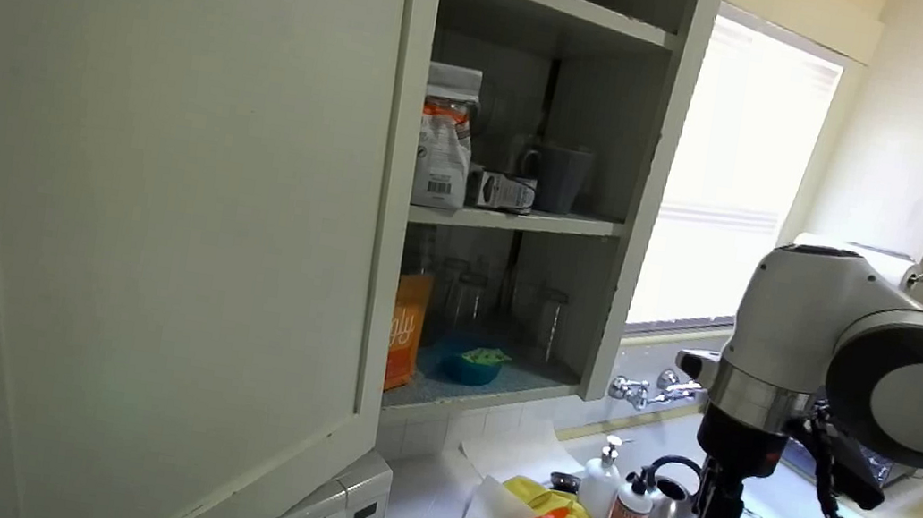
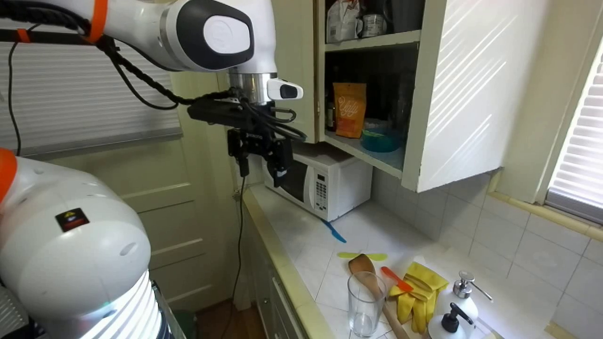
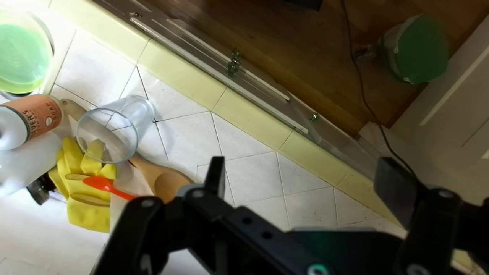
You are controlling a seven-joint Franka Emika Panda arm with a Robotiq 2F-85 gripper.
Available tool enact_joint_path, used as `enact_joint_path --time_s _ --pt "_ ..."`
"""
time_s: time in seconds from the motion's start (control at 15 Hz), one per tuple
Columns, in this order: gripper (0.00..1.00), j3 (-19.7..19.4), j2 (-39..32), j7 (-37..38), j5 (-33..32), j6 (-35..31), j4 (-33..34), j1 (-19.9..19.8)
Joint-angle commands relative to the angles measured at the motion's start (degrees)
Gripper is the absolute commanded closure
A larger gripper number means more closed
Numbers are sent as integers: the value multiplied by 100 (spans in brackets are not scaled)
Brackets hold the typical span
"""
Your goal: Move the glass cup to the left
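Clear and colourless, the glass cup (image 2: 365,306) stands upright on the worktop (image 2: 308,254), lower than the end effector (image 2: 261,175) and well apart from it. In the wrist view it shows left of the fingers (image 3: 393,191), which are spread wide.

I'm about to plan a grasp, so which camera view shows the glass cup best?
The wrist view: the glass cup shows there from rim to base, inside the picture, with nothing in front of it. Both exterior views show it upright, but its base lies at or near the picture's bottom edge.
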State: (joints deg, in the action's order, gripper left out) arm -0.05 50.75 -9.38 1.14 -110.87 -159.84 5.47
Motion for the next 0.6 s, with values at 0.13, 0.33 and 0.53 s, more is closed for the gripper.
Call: enact_joint_path --time_s 0.13,0.33,0.53 --pt "0 -131 -127 440 -78 -4 82 -432" --pt "0 -316 -239 618 -72 -60 99 -767" --pt "0 -515 -533 587 -253 -380 104 -1138"
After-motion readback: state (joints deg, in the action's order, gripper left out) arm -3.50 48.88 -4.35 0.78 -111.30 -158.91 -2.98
